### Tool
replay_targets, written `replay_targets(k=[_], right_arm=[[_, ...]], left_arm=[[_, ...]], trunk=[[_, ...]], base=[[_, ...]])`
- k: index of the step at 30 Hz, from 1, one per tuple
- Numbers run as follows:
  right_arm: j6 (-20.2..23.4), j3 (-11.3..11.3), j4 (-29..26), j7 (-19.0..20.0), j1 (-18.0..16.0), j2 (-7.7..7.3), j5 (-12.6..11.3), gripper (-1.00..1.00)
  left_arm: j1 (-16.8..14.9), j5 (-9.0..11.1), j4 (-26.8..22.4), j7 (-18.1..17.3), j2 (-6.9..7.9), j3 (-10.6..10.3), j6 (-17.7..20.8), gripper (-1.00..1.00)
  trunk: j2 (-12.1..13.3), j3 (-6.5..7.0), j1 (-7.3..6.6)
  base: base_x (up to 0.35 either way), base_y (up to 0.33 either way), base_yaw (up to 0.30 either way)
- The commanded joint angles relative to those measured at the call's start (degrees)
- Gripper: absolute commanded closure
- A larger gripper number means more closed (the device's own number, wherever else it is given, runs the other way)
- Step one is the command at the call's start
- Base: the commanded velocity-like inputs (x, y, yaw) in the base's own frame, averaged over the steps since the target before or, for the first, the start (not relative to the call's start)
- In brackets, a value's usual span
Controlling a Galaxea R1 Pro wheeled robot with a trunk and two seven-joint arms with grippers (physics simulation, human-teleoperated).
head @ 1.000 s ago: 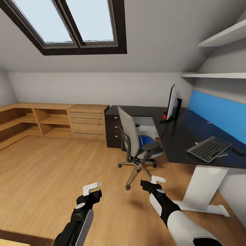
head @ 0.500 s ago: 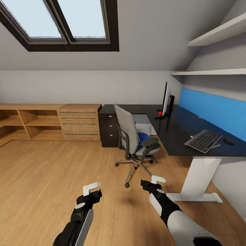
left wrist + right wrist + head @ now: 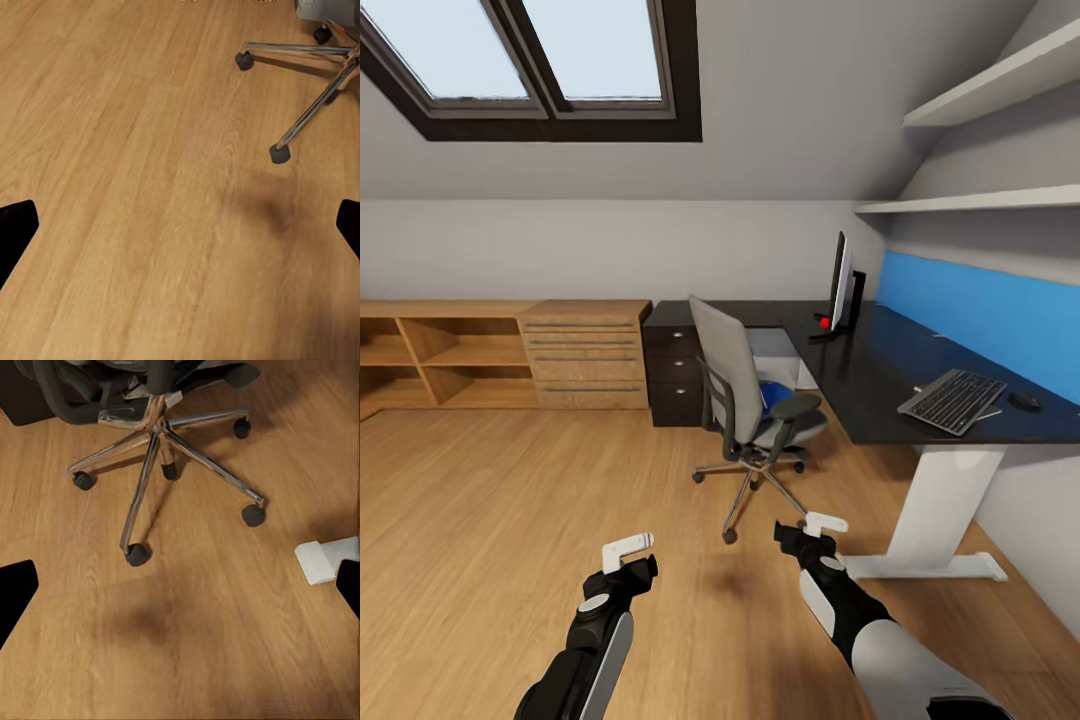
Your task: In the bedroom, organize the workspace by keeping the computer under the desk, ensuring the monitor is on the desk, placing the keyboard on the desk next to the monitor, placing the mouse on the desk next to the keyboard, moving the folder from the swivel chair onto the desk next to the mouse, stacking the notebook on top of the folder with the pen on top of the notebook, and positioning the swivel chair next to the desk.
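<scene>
The grey swivel chair [image 3: 745, 395] stands on the floor in front of the black desk [image 3: 890, 375], with a blue folder [image 3: 775, 397] on its seat. On the desk I see the monitor [image 3: 841, 286] at the far end, the keyboard [image 3: 952, 400] near the front, and the mouse [image 3: 1022, 401] just right of it. A white box, likely the computer [image 3: 775, 353], sits under the desk behind the chair. My left gripper [image 3: 628, 548] and right gripper [image 3: 822, 523] hang open and empty over the floor, short of the chair. The chair's wheeled base [image 3: 161, 446] lies ahead of my right gripper [image 3: 180, 589].
Wooden shelves and drawers [image 3: 510, 350] line the back wall, with a dark drawer unit [image 3: 675, 365] beside the desk. The desk's white foot [image 3: 940, 565] rests on the floor to my right. A small red object [image 3: 824, 323] lies by the monitor. Wall shelves [image 3: 980, 200] hang above.
The whole head view has shifted left and the chair and desk look slightly farther off, so the camera moved. Both arms keep the same pose.
</scene>
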Motion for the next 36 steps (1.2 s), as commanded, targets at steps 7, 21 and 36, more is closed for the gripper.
replay_targets(k=[7,21,36], right_arm=[[-7.0,-0.2,1.4,-0.3,0.2,-0.23,5.3,-1.00],[-11.3,-0.2,1.0,-0.3,0.8,-0.60,5.9,-1.00],[-11.2,-0.2,0.8,-0.3,0.9,-0.58,5.9,-1.00]], left_arm=[[10.1,0.6,-17.5,0.3,0.00,-2.4,0.1,-1.00],[14.5,0.6,-23.3,0.4,0.00,-5.9,0.3,-1.00],[14.5,0.5,-23.2,0.5,0.00,-5.9,0.3,-1.00]], trunk=[[-2.8,-1.32,1.54],[-8.5,-3.83,4.61],[-14.5,-6.52,7.91]], base=[[0.000,0.000,0.000],[0.000,0.000,0.000],[0.000,0.000,0.000]])
